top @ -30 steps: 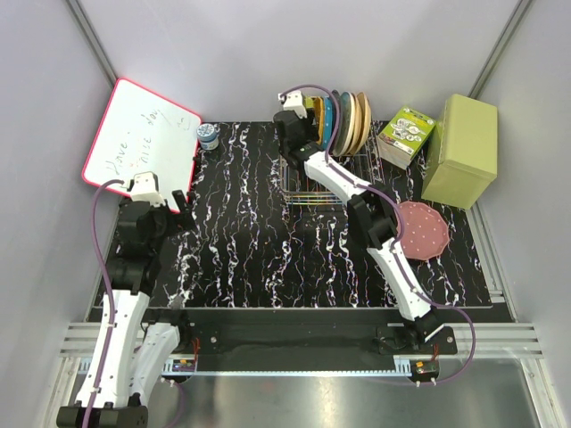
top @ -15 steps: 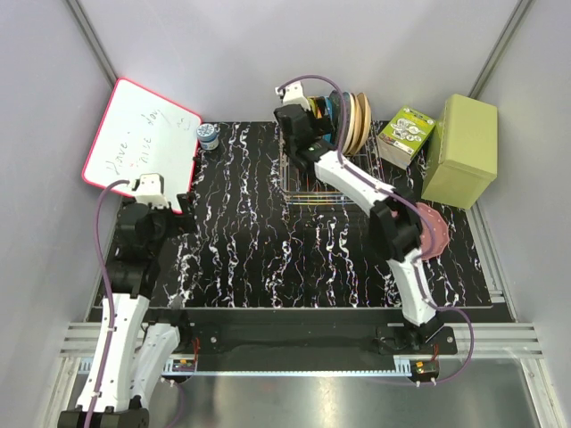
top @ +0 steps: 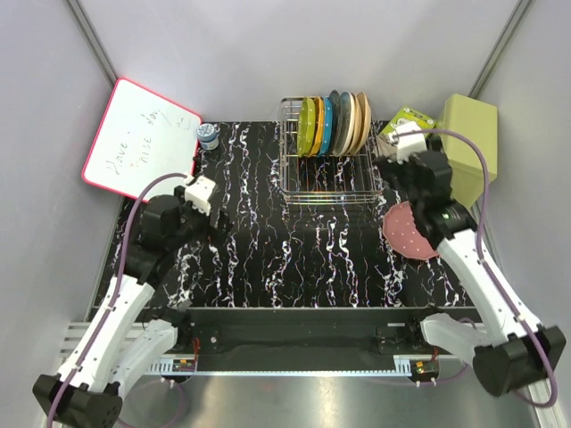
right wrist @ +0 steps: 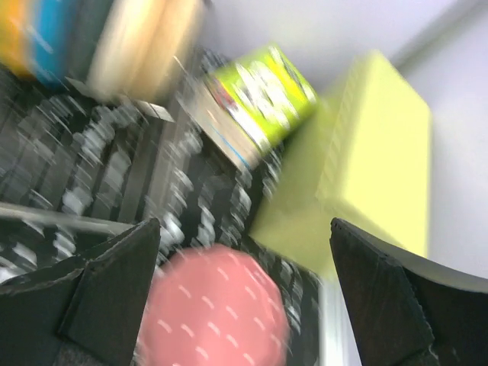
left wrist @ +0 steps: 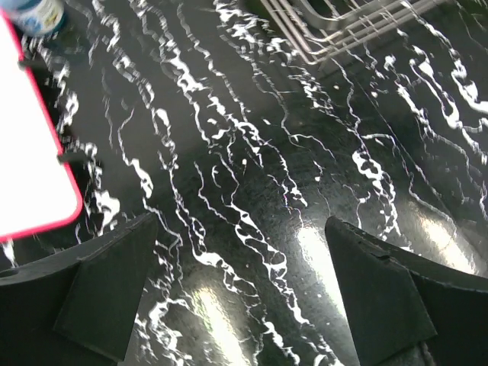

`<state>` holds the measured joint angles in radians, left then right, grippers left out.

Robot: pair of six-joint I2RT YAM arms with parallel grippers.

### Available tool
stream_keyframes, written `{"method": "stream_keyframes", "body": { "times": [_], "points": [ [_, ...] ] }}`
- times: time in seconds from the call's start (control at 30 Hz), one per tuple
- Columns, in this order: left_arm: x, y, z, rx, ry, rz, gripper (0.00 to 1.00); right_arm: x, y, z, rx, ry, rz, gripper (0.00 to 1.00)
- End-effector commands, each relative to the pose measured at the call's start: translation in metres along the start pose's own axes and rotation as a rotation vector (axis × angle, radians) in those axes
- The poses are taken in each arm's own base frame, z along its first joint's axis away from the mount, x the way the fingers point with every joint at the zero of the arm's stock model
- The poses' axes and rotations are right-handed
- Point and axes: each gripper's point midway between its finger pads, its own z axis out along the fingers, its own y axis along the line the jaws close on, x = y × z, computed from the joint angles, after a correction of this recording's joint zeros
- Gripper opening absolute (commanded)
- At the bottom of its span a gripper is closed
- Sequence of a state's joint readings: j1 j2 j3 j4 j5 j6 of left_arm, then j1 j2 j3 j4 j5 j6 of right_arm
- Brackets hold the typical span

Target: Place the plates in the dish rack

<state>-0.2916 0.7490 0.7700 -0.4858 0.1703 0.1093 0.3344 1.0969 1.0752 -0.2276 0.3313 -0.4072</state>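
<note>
The chrome dish rack [top: 326, 175] stands at the back centre. Yellow-green [top: 307, 125], orange [top: 317, 123] and bright blue [top: 326, 125] plates stand upright in it, beside dark teal, beige and tan plates. The pink plate [top: 406, 236] lies flat on the table right of the rack, partly under my right arm. It also shows in the blurred right wrist view [right wrist: 217, 309]. My right gripper [top: 401, 178] [right wrist: 244, 225] is open and empty above the pink plate's far side. My left gripper [top: 212, 223] [left wrist: 240, 223] is open and empty over bare table, left of the rack.
An olive-green box [top: 462, 147] and a small green printed box [top: 403, 132] stand at the back right. A red-framed whiteboard [top: 138, 147] leans at the back left, with a small jar [top: 208, 135] beside it. The rack's corner [left wrist: 343, 23] shows in the left wrist view.
My right arm has pulled back from the rack and swung right, over the pink plate. My left arm has moved right toward the table's middle.
</note>
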Motion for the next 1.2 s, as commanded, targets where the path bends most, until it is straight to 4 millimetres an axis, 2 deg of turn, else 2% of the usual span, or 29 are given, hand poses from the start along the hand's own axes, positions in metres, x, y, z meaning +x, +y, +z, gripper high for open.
{"method": "stream_keyframes", "body": {
  "times": [0.0,0.03,0.07,0.13,0.2,0.23,0.27,0.3,0.37,0.43,0.5,0.57,0.67,0.83,1.0,1.1,1.17],
  "points": [
    [-0.031,0.004,-0.010,-0.008,-0.076,0.144,0.99,0.109,0.024,-0.013,-0.178,0.211,-0.203,0.96],
    [-0.034,0.007,-0.012,-0.024,-0.083,0.146,0.99,0.122,0.023,-0.015,-0.180,0.233,-0.233,0.95],
    [-0.036,0.011,-0.014,-0.050,-0.085,0.143,0.99,0.146,0.028,-0.015,-0.205,0.283,-0.281,0.91],
    [-0.042,0.017,-0.017,-0.085,-0.096,0.142,0.99,0.178,0.033,-0.009,-0.240,0.373,-0.313,0.80],
    [-0.045,0.020,-0.021,-0.103,-0.107,0.133,0.99,0.202,0.035,-0.004,-0.281,0.435,-0.347,0.69],
    [-0.046,0.021,-0.023,-0.113,-0.114,0.124,0.99,0.215,0.034,0.003,-0.298,0.464,-0.329,0.66],
    [-0.045,0.021,-0.023,-0.116,-0.115,0.117,0.99,0.221,0.032,0.006,-0.303,0.476,-0.316,0.64],
    [-0.043,0.022,-0.024,-0.117,-0.113,0.109,0.99,0.233,0.034,0.010,-0.320,0.507,-0.315,0.55],
    [-0.037,0.023,-0.024,-0.119,-0.109,0.089,0.99,0.242,0.029,0.017,-0.330,0.527,-0.327,0.42],
    [-0.034,0.025,-0.025,-0.127,-0.107,0.080,0.99,0.257,0.031,0.023,-0.353,0.559,-0.349,0.16],
    [-0.030,0.028,-0.024,-0.137,-0.099,0.076,0.99,0.268,0.034,0.027,-0.375,0.581,-0.362,0.08],
    [-0.030,0.030,-0.024,-0.145,-0.098,0.074,0.99,0.275,0.040,0.028,-0.408,0.588,-0.380,0.06],
    [-0.029,0.034,-0.022,-0.155,-0.098,0.057,0.99,0.280,0.055,0.019,-0.515,0.579,-0.393,0.05],
    [-0.026,0.037,-0.017,-0.155,-0.093,0.041,0.99,0.275,0.074,0.005,-0.672,0.564,-0.398,0.05],
    [-0.024,0.038,-0.010,-0.143,-0.075,0.045,0.99,0.258,0.087,-0.005,-0.825,0.619,-0.338,0.10],
    [-0.031,0.037,-0.009,-0.131,-0.085,0.036,0.99,0.262,0.093,-0.013,-0.903,0.684,-0.371,0.13],
    [-0.034,0.038,-0.009,-0.139,-0.090,0.017,0.99,0.273,0.098,-0.023,-0.948,0.736,-0.414,0.14]
  ]
}}
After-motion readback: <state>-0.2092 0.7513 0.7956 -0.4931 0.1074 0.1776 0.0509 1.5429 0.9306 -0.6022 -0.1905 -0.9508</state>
